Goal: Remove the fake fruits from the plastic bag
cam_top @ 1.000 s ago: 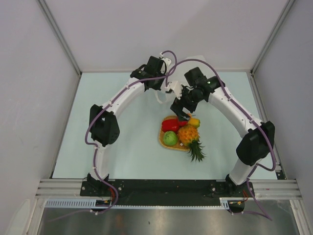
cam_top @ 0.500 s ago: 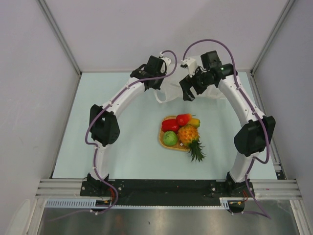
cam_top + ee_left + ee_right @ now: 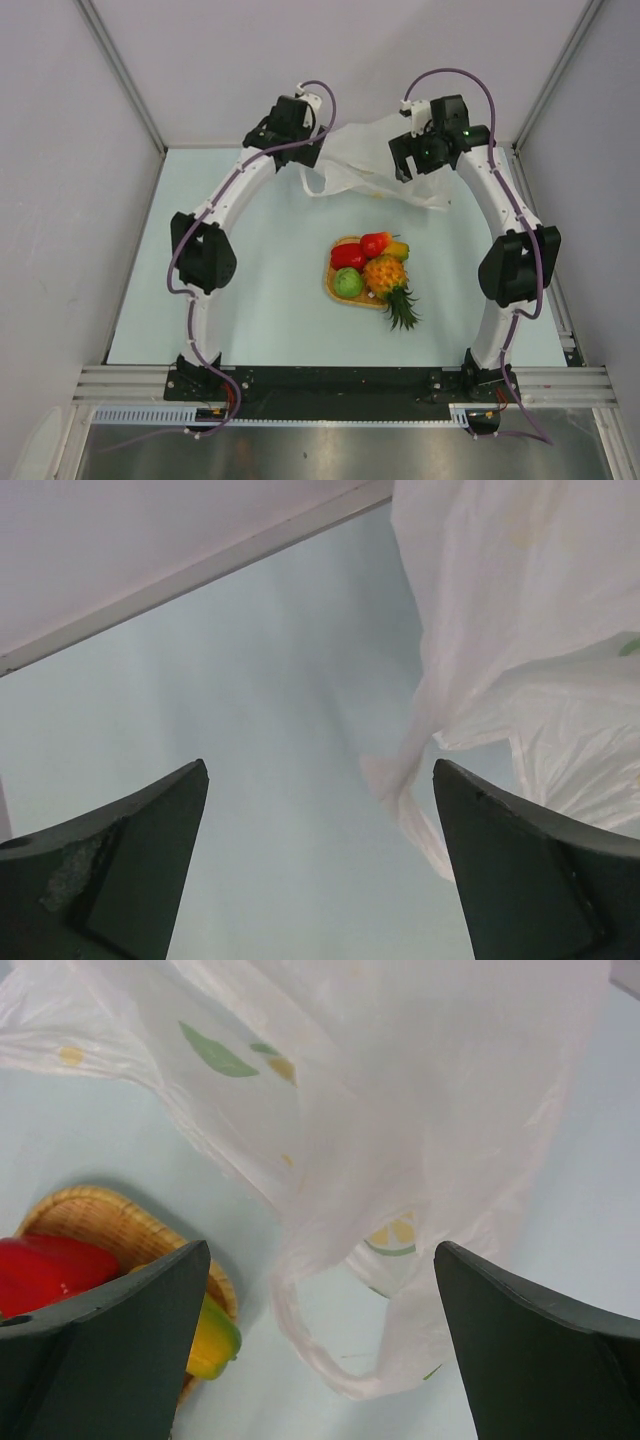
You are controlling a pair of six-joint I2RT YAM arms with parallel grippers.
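The plastic bag rose above the far end of the bench, between the two hands, with one loop handle trailing toward the near left side. At least part of the bag was raised off the bench. The left hand was open, its fingers spread wide over bare bench, and the bag sat just beside its right finger without touching it. The right hand was also open, fingers wide apart, with nothing pinched between them; the bag filled the wrist view beyond the fingertips. All five fake fruits sat outside the bag on a woven tray near the middle of the bench, well apart from both hands. The pineapple lay at the tray's right side with its green crown pointing past the near rim. The green apple rested at the near left, two red pieces behind it, and the mango at the far right edge
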